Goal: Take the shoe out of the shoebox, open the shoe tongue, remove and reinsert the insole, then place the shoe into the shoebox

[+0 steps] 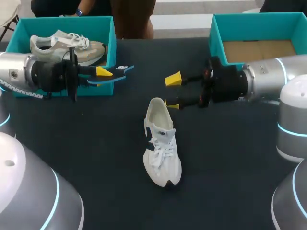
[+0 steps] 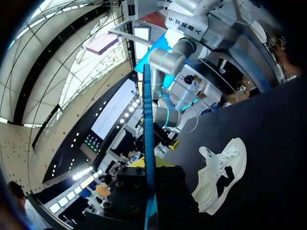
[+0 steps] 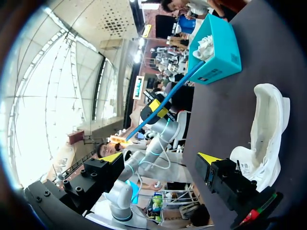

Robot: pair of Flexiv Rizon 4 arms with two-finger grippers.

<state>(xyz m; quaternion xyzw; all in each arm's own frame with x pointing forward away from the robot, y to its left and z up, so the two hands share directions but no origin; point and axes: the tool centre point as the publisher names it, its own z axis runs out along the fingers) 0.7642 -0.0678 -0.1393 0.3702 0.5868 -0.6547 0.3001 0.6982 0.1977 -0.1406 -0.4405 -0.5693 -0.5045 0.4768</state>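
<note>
Shoe [image 1: 160, 143] lies on its sole mid-counter [image 1: 230, 158]. Right pincer [image 1: 173, 92] wide open and empty, arm level, lower tip at the heel. Left pincer [image 1: 101, 75] clamped on blue insole [image 1: 117, 70], arm level in front of left shoebox [image 1: 111, 36].

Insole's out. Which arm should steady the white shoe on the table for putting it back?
Right. The right gripper is open, beside the heel of the white shoe. The left gripper is shut on the blue insole, so it is occupied.

Black tabletop [image 1: 230, 158], beige-grey sneaker [image 1: 53, 43] with white laces at its far left corner
</note>
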